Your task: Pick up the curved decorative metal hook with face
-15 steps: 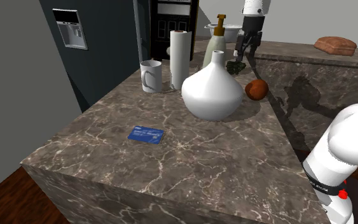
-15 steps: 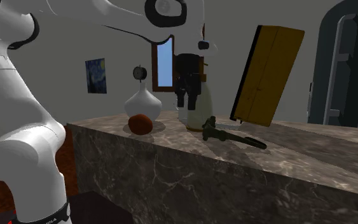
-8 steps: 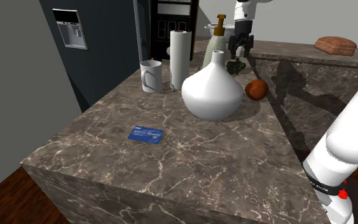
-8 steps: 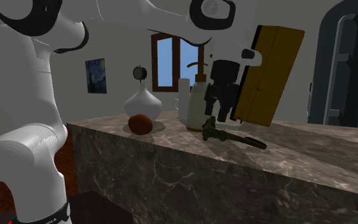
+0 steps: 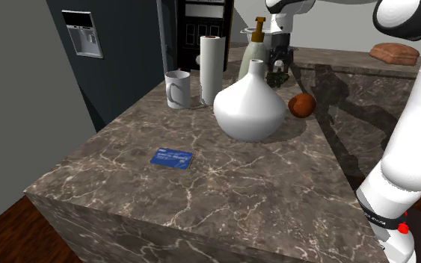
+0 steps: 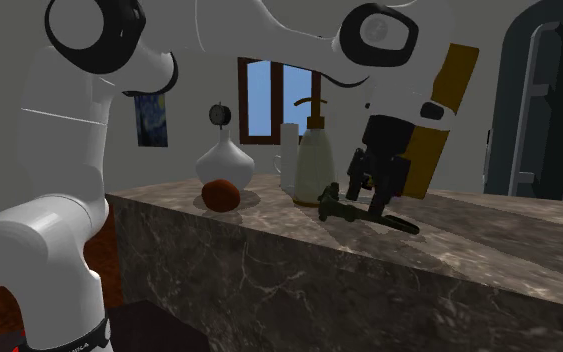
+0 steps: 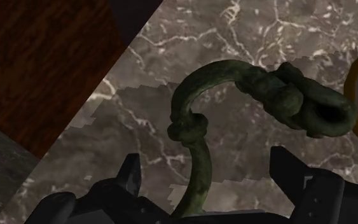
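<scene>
Hook [image 7: 193,127] – dark green metal, curved, with a knot partway along its stem and a lumpy looped head – lies flat on the marble counter [image 7: 260,25], close to the pale pump bottle [image 6: 314,165] and not far from a counter edge with wooden floor [image 7: 44,63] beyond it. Your tool [image 7: 206,167] hangs low above it, fingers spread wide and holding nothing. The thin stem runs between them, and neither finger touches it.

Several things could spoil the grasp from here:

- **Stem slipping:** it looks narrow and rounded, so pads closing slightly off-centre may roll it aside or squirt it out instead of clamping it.
- **Tips on the counter:** the hook sits so low that you must descend almost to the marble. Go too far and the fingertips jam against the surface.
- **Uneven pinch:** if you close across the knot, only one high spot may take the grip, and the heavy head could then swing the hook as it lifts.
- **Neighbours:** a sideways nudge could push the hook against the bottle or towards the edge – keep the approach straight down.
</scene>
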You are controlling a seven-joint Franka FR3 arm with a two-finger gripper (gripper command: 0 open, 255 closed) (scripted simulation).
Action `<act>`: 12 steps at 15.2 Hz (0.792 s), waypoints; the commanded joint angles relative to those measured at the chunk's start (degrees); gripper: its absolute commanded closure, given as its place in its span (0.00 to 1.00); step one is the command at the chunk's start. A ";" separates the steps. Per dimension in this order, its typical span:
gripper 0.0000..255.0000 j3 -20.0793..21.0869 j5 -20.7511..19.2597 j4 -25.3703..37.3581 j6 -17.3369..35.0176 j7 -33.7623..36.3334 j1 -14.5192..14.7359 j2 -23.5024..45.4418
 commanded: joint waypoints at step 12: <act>1.00 0.00 0.04 -3.44 3.54 -0.23 0.01 0.14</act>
